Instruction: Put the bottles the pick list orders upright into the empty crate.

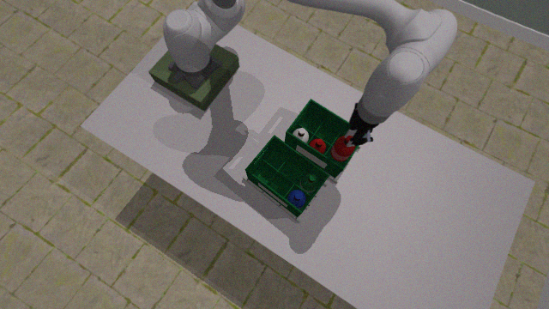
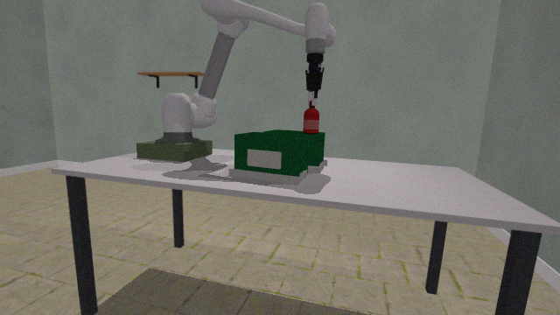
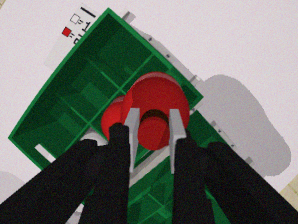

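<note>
My gripper (image 1: 359,138) (image 2: 312,99) (image 3: 154,123) is shut on the neck of a red bottle (image 1: 342,151) (image 2: 311,121) (image 3: 159,92). The bottle hangs upright over the outer end of the far green crate (image 1: 329,116) (image 3: 107,37), its base about at rim height. In that crate stand a white bottle (image 1: 300,136) and another red bottle (image 1: 317,146) (image 3: 112,116). The near green crate (image 1: 268,148) (image 2: 262,142) (image 3: 149,204) holds a blue bottle (image 1: 297,198) and a green one (image 1: 311,178). The pick list (image 3: 60,44) shows a white and a red square; its counts are unclear.
The two crates stand close side by side on the white table (image 1: 429,206) (image 2: 394,188). Low grey strips edge the crates' bases. The arm's green base block (image 1: 184,87) (image 2: 162,151) stands at the other end of the table.
</note>
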Controlling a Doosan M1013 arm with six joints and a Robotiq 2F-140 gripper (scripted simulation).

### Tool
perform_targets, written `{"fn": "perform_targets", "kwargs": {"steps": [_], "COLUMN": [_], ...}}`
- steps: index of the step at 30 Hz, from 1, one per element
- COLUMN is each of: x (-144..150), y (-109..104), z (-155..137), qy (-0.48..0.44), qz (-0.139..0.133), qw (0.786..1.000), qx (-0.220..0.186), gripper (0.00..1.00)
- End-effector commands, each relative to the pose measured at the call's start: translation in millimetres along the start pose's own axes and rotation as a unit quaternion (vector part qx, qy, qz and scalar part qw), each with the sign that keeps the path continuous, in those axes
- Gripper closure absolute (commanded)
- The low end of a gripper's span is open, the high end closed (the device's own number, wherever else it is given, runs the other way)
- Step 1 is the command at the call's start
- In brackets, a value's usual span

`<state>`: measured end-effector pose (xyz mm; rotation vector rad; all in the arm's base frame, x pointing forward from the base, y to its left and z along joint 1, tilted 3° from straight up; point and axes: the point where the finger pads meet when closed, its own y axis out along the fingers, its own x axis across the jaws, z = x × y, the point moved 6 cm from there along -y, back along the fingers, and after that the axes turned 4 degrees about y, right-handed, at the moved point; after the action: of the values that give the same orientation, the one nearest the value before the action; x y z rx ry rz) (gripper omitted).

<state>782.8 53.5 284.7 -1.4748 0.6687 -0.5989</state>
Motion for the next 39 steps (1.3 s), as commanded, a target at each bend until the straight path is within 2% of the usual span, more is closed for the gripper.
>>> {"fn": "perform_targets", "kwargs": {"steps": [1,39], "x": [-3,-4], "y": [8,42], "z": [2,1], "qy": [0.002,0.002], "qz": [0.003,0.003], "qw": [1.000,1.000], "qx": [0.000,0.000], "gripper": [1.00,1.00]}}
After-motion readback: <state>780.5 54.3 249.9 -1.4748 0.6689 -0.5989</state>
